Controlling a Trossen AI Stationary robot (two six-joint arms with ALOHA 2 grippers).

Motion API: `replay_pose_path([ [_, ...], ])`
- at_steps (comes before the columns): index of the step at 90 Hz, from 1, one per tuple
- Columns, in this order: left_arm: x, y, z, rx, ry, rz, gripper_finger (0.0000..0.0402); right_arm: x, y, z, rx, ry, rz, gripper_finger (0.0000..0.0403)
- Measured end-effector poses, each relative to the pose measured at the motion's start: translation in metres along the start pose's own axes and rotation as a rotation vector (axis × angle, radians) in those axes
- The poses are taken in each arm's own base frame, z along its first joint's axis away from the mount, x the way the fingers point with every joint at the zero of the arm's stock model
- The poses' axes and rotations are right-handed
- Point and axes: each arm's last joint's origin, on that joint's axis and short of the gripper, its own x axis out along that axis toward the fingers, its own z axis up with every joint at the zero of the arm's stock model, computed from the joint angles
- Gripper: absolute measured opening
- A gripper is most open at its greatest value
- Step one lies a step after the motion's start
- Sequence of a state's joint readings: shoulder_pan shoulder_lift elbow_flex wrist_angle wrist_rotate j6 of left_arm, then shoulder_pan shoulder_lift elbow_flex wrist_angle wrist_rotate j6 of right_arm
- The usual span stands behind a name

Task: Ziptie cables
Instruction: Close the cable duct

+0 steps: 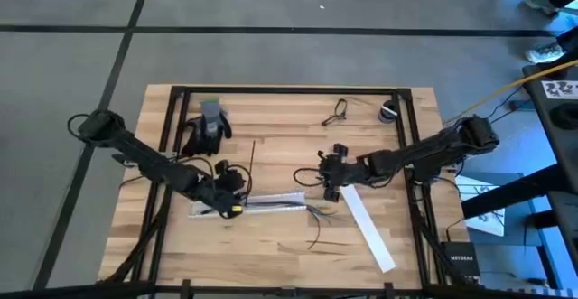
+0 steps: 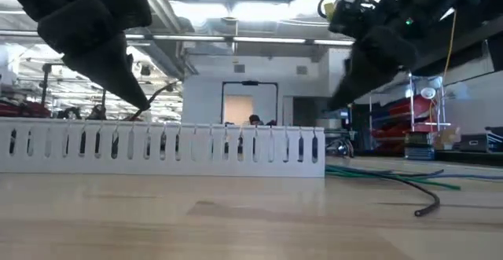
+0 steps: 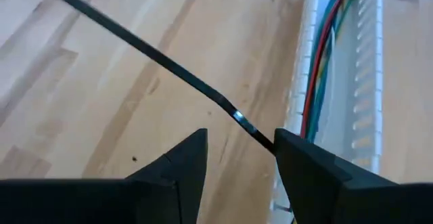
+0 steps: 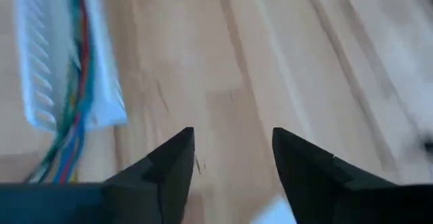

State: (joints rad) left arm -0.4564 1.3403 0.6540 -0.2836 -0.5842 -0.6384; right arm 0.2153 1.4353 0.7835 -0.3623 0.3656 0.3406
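Left hand (image 3: 240,160), fingers parted, touches a thin black strip (image 3: 162,61) beside the cables (image 3: 325,55); right hand (image 4: 233,160) hangs released.

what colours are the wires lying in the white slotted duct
Red, green and blue wires run along the white slotted duct; left wrist view shows them best.

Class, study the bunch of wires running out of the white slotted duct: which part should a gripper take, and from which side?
Probably best to take the cables just past the slotted duct's open end, where the strands lie together before splaying. Come from above, fingers across their run: they lie flat, and the duct walls guard them further in.
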Motion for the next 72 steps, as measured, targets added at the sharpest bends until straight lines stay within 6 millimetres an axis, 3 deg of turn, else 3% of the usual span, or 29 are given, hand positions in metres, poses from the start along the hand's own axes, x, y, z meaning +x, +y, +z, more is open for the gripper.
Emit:
replay_pose_path([
  [18,0.002,-0.001,0.007,-0.009,-0.046,-0.017,0.0155,0.003,-0.009,-0.042,0.182,0.148,-0.078,0.0261],
  [30,0.002,-0.001,0.008,-0.019,-0.055,-0.020,0.0155,0.005,-0.006,-0.067,0.249,0.120,-0.125,0.0285],
  [48,0.002,-0.002,0.009,-0.028,-0.066,-0.027,0.0155,0.015,0.004,-0.082,0.357,-0.089,-0.119,0.0289],
  [72,0.003,0.000,0.010,-0.024,-0.065,-0.018,0.0155,0.034,0.003,-0.099,0.369,-0.133,-0.260,0.0289],
])
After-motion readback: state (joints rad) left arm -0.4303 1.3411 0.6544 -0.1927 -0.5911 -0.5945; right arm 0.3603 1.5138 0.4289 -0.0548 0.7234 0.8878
